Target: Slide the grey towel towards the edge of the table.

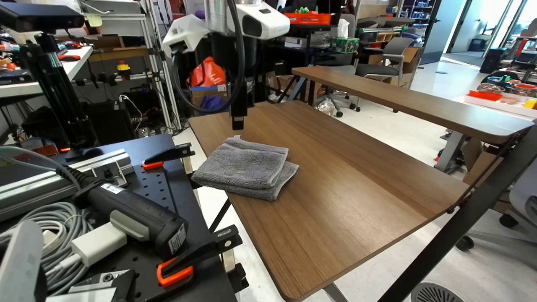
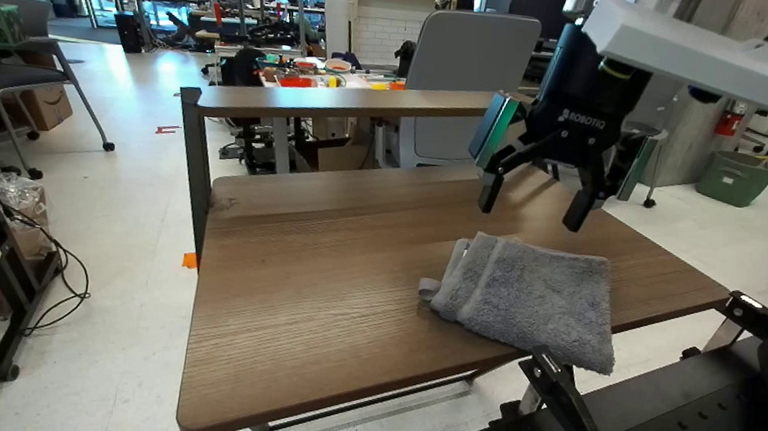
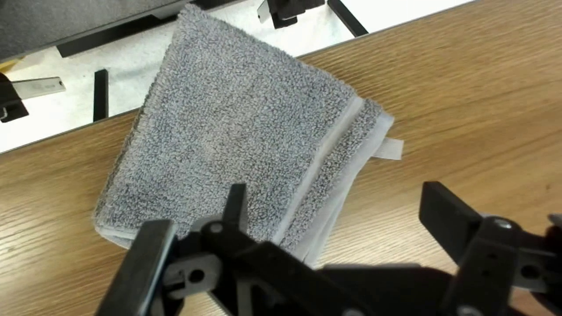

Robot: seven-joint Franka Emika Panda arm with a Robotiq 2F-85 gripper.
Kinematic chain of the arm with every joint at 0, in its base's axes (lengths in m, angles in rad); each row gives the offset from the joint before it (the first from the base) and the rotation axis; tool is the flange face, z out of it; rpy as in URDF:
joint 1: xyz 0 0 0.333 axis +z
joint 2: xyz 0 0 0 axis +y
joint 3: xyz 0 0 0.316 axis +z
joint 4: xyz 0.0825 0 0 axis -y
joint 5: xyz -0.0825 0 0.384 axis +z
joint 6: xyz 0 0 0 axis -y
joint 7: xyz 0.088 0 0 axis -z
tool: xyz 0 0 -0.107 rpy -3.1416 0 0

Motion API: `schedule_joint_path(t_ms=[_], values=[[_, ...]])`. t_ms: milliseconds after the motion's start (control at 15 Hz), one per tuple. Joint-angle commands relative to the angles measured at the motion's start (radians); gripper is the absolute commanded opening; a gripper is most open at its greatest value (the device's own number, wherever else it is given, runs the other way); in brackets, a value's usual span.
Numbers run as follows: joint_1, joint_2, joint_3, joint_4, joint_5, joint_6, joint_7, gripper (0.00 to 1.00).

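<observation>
The folded grey towel [image 1: 241, 165] lies rumpled on the brown wood-grain table [image 1: 348, 201]. It shows in both exterior views [image 2: 534, 298] and in the wrist view [image 3: 237, 127]. One corner sticks out past the table's long edge, over the gap beside the black bench. A small light loop [image 3: 390, 148] is on its opposite hemmed side. My gripper [image 2: 531, 212] is open and empty above the tabletop, apart from the towel. In the wrist view, one finger of the gripper [image 3: 334, 188] overlaps the towel and the other is over bare wood.
A black bench [image 1: 168, 184] with clamps [image 1: 197, 256], cables and a black handheld tool [image 1: 134, 214] stands close along the towel's side of the table, across a narrow gap. A longer, narrower wooden table [image 1: 402, 98] runs along the far side.
</observation>
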Motion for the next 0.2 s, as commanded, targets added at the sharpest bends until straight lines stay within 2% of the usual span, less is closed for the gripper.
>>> schedule_joint_path(t_ms=[0, 133], values=[[0.025, -0.009, -0.023, -0.003, 0.007, -0.007, -0.006, 1.0], [0.025, -0.011, -0.023, -0.007, 0.007, -0.007, -0.009, 1.0]])
